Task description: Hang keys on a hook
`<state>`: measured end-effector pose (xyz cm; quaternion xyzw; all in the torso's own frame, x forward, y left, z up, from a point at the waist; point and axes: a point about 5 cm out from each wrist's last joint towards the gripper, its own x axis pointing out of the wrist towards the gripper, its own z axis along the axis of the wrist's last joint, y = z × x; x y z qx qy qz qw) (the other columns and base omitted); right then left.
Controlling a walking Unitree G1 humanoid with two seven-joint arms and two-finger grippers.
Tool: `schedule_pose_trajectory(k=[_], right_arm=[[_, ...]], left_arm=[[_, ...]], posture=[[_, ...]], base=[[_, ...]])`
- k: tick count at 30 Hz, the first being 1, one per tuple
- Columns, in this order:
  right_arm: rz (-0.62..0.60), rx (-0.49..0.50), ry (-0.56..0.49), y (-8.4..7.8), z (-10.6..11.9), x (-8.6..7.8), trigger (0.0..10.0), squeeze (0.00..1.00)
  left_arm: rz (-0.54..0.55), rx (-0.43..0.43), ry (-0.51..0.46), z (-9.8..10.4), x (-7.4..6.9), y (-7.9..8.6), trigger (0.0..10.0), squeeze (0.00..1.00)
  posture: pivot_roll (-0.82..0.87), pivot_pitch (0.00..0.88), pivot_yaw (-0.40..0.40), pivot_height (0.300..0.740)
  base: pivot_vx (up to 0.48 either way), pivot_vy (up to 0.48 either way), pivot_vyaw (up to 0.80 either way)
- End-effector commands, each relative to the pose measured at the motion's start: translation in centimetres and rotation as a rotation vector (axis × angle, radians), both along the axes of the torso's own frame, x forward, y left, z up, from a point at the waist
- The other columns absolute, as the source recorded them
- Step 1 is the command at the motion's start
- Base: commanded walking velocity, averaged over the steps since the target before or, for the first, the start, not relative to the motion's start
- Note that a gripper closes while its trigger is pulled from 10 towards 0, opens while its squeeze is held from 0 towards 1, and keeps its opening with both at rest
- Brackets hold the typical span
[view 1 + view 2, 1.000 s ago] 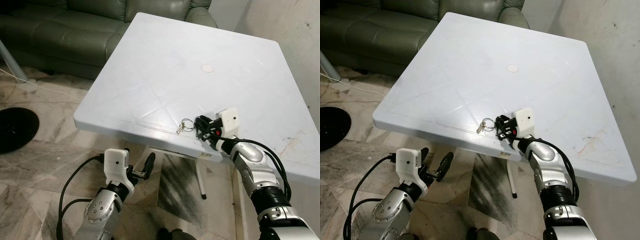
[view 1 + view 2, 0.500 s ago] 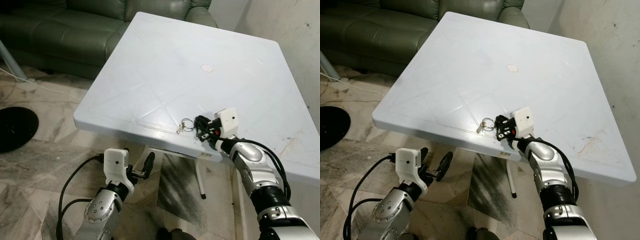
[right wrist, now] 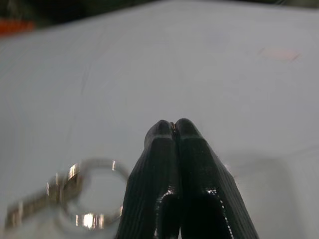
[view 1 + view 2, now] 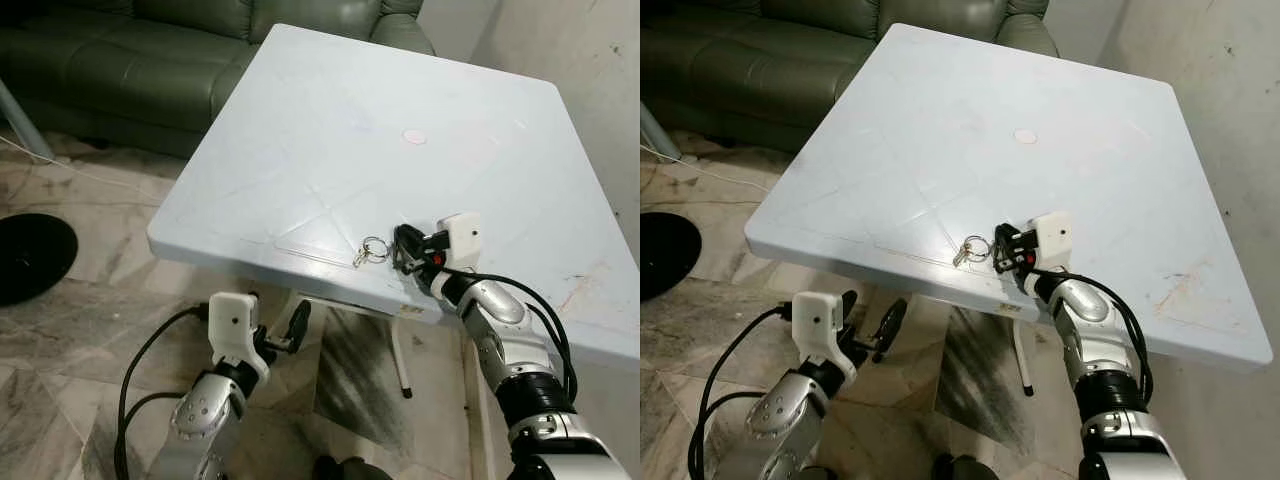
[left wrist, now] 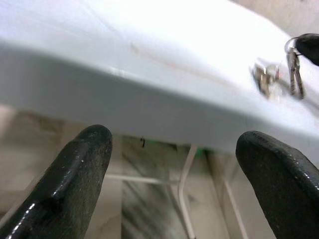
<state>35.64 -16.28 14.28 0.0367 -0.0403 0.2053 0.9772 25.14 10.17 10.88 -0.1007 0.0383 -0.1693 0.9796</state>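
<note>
white table, keys just off the right fingertips, no hook sighted.

white plastic table [image 4: 300,150] carries the keys [image 4: 372,250] near its front edge, with a green sofa [image 4: 130,60] behind it. right gripper [image 4: 405,250] rests low on the tabletop, its two black fingers [image 3: 174,149] pressed together with nothing visibly between them. the key ring lies just beside the tips, off to the robot's left of the closed jaws, and its keys trail further left toward the edge, so the long axis runs roughly across the fingers. left gripper [image 4: 285,335] hangs below the edge, fingers [image 5: 79,164] spread wide, holding nothing. judgement: the right arm is far nearer; its jaws must part and shift sideways onto the ring before any lift.
</note>
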Motion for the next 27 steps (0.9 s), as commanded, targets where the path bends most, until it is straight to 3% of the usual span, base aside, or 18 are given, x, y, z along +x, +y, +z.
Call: schedule_pose_trajectory(k=[1, 8, 9, 14, 15, 16, 17, 20, 27], right_arm=[[-0.04, 0.031, -0.012, -0.7, 0.2, -0.3, 0.0, 0.0], [-0.119, 0.071, -0.094, -0.4, 1.2, -1.5, 0.0, 0.0], [-0.136, 0.085, -0.115, -0.3, 1.4, -1.9, 0.0, 0.0], [-0.177, 0.057, -0.169, 0.0, 1.6, -3.0, 0.0, 0.0], [-0.192, 0.032, -0.173, 0.2, 1.3, -3.5, 0.5, 0.0], [-0.204, 0.03, -0.165, 0.3, 1.2, -3.7, 7.7, 0.0], [-0.212, 0.037, -0.174, 0.3, 1.3, -4.0, 10.0, 0.0], [-0.25, 0.069, -0.182, 0.4, 1.3, -4.9, 10.0, 0.0], [-0.273, 0.035, -0.154, 0.5, 0.0, -6.4, 10.0, 0.0]], left_arm=[[0.012, -0.016, 0.021, -0.4, 0.2, 0.0, 10.0, 0.0], [0.04, -0.054, -0.003, 0.4, 2.2, 0.1, 10.0, 0.0], [0.049, -0.045, -0.017, 0.6, 3.1, 0.2, 10.0, 0.0], [0.089, -0.06, -0.047, 1.5, 4.9, 0.5, 10.0, 0.0], [0.099, -0.061, -0.063, 2.0, 5.4, 0.7, 10.0, 0.0], [0.102, -0.06, -0.071, 2.1, 5.6, 0.8, 10.0, 0.0], [0.106, -0.06, -0.081, 2.3, 5.8, 0.9, 10.0, 0.0], [0.118, -0.062, -0.102, 2.8, 6.5, 1.4, 10.0, 0.0], [0.123, -0.075, -0.121, 3.1, 7.1, 1.8, 10.0, 0.0]], posture=[[0.07, 0.168, -0.151, 0.714], [0.06, 0.128, -0.152, 0.714], [0.06, 0.115, -0.153, 0.714], [0.05, 0.091, -0.15, 0.714], [0.05, 0.079, -0.148, 0.714], [0.05, 0.077, -0.147, 0.714], [0.05, 0.077, -0.147, 0.714], [0.04, 0.064, -0.138, 0.714], [0.03, 0.072, -0.131, 0.714]], base=[[0.0, 0.0, 0.0], [0.0, 0.0, 0.0], [0.0, 0.0, 0.0], [0.0, 0.0, 0.0], [0.0, 0.0, 0.0], [0.0, 0.0, 0.0], [0.0, 0.0, 0.0], [0.0, 0.0, 0.0], [0.0, 0.0, 0.0]])
